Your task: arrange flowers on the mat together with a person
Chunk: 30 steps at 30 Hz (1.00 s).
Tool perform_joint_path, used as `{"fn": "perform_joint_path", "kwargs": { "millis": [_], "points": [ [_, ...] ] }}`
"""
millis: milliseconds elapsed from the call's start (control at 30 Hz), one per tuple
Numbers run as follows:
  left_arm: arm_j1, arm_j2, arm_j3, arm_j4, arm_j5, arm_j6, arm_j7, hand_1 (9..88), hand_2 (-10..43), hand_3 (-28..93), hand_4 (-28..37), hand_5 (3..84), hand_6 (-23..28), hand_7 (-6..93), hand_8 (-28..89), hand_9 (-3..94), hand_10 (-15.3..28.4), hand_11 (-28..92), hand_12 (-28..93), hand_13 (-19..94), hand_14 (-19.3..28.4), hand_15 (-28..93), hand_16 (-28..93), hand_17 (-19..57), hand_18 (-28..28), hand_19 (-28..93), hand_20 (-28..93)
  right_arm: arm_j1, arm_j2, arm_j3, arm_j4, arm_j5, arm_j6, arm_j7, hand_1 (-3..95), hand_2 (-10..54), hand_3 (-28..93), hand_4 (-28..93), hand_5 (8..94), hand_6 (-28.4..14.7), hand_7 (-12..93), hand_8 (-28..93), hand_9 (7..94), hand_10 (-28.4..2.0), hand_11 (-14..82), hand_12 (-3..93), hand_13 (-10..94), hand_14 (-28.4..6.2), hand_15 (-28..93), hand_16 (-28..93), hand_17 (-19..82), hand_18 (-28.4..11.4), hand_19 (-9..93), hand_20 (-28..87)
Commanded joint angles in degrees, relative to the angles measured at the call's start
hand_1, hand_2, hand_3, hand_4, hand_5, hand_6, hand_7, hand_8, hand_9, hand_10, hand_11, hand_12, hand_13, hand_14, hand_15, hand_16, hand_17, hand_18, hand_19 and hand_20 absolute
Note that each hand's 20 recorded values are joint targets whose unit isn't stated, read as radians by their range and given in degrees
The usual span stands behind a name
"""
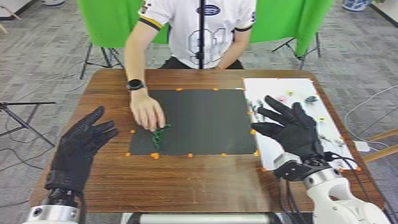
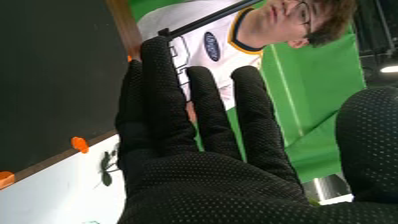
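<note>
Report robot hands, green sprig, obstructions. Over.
Left robot hand open; right robot hand open. Green sprig on dark mat. Person's hand at its far end, possible obstruction.

left hand (image 1: 78, 147) open, fingers relaxed | right hand (image 1: 291, 131) open, fingers straight

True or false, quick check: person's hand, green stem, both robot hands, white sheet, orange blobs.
1. The person's hand is at the green stem. True.
2. The white sheet lies right of the dark mat. True.
3. The robot's left hand grips a flower. False: it's open and empty.
4. The robot's right hand is above the green stem. False: it's by the white sheet.
5. Orange blobs dot the dark mat's edges. True.
</note>
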Motion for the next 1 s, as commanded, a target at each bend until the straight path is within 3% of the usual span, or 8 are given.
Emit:
{"fn": "perform_joint_path", "kwargs": {
  "millis": [33, 167, 200, 300, 600, 867, 1000],
  "points": [
    [0.8, 0.36, 0.27, -0.03, -0.54, 0.81, 0.39, 21.4, 4.9, 79, -28.3, 33.3, 6.1, 15.1, -11, 34.0, 19.4, 25, 9, 23, 26.4, 51, -10, -10.4, 21.3, 47, 9, 0.1, 0.2, -0.3, -0.7, -0.1, 0.8, -0.4, 13.7, 13.4, 68, -28, 40.9, -1.0, 11, -10, 40.6, -15.6, 9.6, 13.2, 40, -20.9, 45, 8, 11, -19.4, 57, 15],
    [0.4, 0.24, 0.23, 0.08, -0.39, 0.53, -0.07, 21.4, 5.0, 79, -28.3, 33.3, 6.1, 15.2, -11, 34.0, 19.4, 25, 9, 23, 26.3, 51, -10, -10.4, 21.3, 47, 9, -0.1, 0.3, -0.3, -0.8, 0.1, 1.1, -0.5, 13.7, 13.4, 68, -28, 40.9, -1.0, 11, -10, 40.5, -15.6, 9.6, 13.2, 40, -20.9, 45, 8, 11, -19.4, 57, 15],
    [0.6, 0.55, 0.41, 0.02, -0.65, 0.97, 0.62, 21.4, 5.0, 79, -28.3, 33.3, 6.1, 15.2, -11, 34.0, 19.4, 25, 9, 23, 26.3, 51, -10, -10.4, 21.3, 47, 9, 0.2, 0.2, -0.3, -0.6, 0.1, 0.7, -0.4, 13.7, 13.4, 68, -28, 40.8, -1.0, 11, -10, 40.6, -15.6, 9.6, 13.2, 40, -20.9, 45, 8, 11, -19.4, 57, 15],
    [0.5, 0.3, 0.23, -0.02, -0.46, 0.65, 0.02, 21.4, 5.0, 79, -28.3, 33.3, 6.1, 15.1, -11, 34.0, 19.4, 25, 9, 23, 26.3, 51, -10, -10.4, 21.3, 47, 9, -0.3, 0.1, 0.0, -0.8, 0.1, 0.7, -0.3, 13.8, 13.4, 68, -28, 40.9, -1.1, 11, -10, 40.5, -15.6, 9.6, 13.2, 40, -20.9, 45, 8, 11, -19.4, 57, 15],
    [0.9, 0.34, 0.42, -0.04, -0.58, 0.91, 0.56, 21.3, 4.9, 79, -28.3, 33.3, 6.1, 15.2, -11, 34.0, 19.5, 25, 9, 23, 26.3, 50, -10, -10.4, 21.3, 47, 9, -0.1, 0.0, 0.0, -0.7, 0.0, 0.4, -0.2, 13.6, 13.4, 68, -28, 40.9, -1.1, 11, -10, 40.6, -15.6, 9.6, 13.2, 40, -20.9, 45, 8, 11, -19.4, 57, 15],
    [0.5, -0.32, 0.27, 0.01, -0.07, 0.42, -0.19, 21.4, 5.0, 79, -28.3, 33.3, 6.2, 15.1, -11, 34.0, 19.5, 25, 9, 23, 26.4, 51, -10, -10.4, 21.3, 47, 9, -0.1, 0.1, -0.1, -0.7, 0.0, 0.6, -0.1, 13.6, 13.4, 68, -28, 40.9, -1.0, 11, -10, 40.5, -15.7, 9.6, 13.1, 39, -20.9, 45, 8, 11, -19.4, 57, 15],
    [0.4, -0.18, 0.37, 0.1, -0.2, 0.57, 0.3, 21.4, 5.0, 79, -28.3, 33.3, 6.2, 15.1, -11, 34.0, 19.5, 25, 9, 23, 26.4, 51, -10, -10.4, 21.3, 47, 9, 0.9, 1.7, -0.1, -0.8, -1.6, 1.2, -0.4, 13.6, 13.4, 68, -28, 40.9, -1.0, 11, -10, 40.6, -15.7, 9.7, 13.2, 40, -21.0, 45, 8, 11, -19.4, 57, 15]
  ]
}}
